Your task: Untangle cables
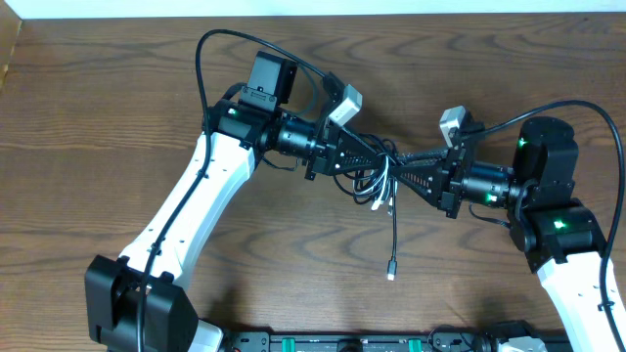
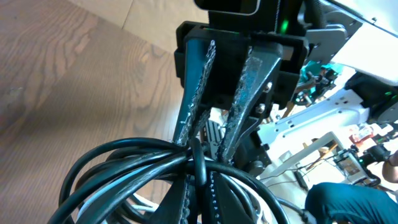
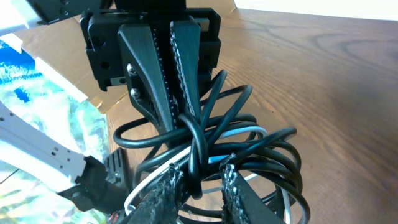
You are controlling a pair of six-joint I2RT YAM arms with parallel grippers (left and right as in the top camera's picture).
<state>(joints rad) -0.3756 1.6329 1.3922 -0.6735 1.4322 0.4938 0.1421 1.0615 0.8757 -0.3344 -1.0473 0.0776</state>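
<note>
The two arms meet nose to nose over the middle of the tabletop (image 1: 117,117), and the cables (image 1: 377,186) hang in a knotted bunch right between them. The left gripper (image 1: 384,159) has its fingers pressed together on the black loops, pinching the bundle. The right gripper (image 1: 409,172) faces it with its fingers (image 3: 166,186) apart, straddling one black loop without squeezing it. A white cable (image 3: 249,132) threads through the black coils. One black cable (image 1: 394,230) trails down from the bunch, its plug (image 1: 391,275) dangling above the wood nearer the robot's base.
</note>
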